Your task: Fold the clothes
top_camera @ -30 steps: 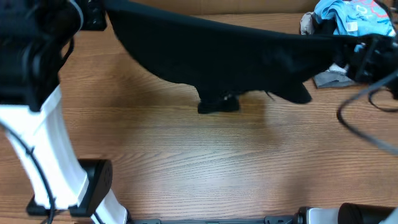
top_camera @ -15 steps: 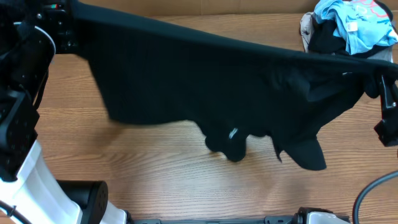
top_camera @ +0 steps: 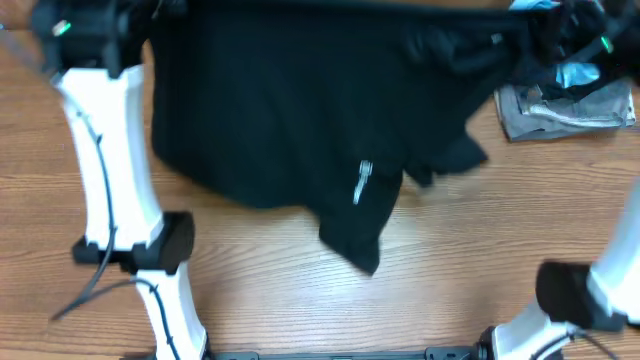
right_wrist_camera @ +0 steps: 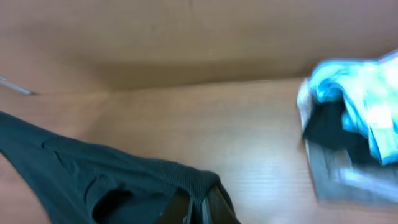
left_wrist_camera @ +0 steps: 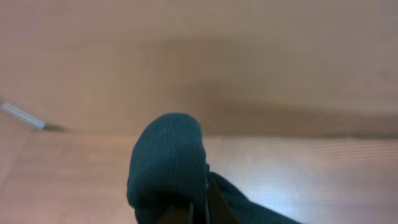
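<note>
The clothes are a large black garment with a short line of white lettering, stretched across the far half of the table, its lower corner hanging toward the front. My left gripper is shut on its far left edge; the left wrist view shows a bunched black fold between the fingers. My right gripper is shut on the far right edge; the right wrist view shows the fabric pinched in the jaws.
A grey folded garment lies at the far right, with a light blue shirt and dark cloth on it. The left arm's white link and base stand at front left; the right base stands at front right.
Both arms have carried the garment toward the far side and lowered it a little. The fabric now covers more of the table, and the white lettering has moved slightly toward the far side.
</note>
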`<state>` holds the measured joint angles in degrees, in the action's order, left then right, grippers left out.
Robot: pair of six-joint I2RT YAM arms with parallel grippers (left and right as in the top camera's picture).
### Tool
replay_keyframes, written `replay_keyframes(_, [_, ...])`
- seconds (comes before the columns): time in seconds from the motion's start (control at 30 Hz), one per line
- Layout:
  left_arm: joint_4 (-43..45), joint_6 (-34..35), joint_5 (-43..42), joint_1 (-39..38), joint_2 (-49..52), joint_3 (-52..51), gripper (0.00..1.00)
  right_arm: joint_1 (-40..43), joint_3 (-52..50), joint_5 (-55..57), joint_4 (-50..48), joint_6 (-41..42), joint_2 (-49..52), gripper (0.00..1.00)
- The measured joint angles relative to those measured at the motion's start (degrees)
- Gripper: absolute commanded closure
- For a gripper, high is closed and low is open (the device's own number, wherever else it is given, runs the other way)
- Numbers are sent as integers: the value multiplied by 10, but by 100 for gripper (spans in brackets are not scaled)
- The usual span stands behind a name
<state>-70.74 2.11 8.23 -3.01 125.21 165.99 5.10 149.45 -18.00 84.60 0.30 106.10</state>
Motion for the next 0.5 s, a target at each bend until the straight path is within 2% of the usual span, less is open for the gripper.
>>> replay_keyframes(0.13, [109,-4,-5,0,57,-5,96,0,-7,0,-113,-4,62,96])
replay_keyframes(0.3, [178,-3,-17,4,63,-7,96,0,-6,2,-191,-10,74,96])
replay_keyframes(0.4, [168,-3,-25,10,56,-6,96,-1,0,0,-202,-18,69,96])
replay_keyframes(0.5, [119,-3,-33,16,53,-6,96,-3,0,-1,-190,-26,67,96])
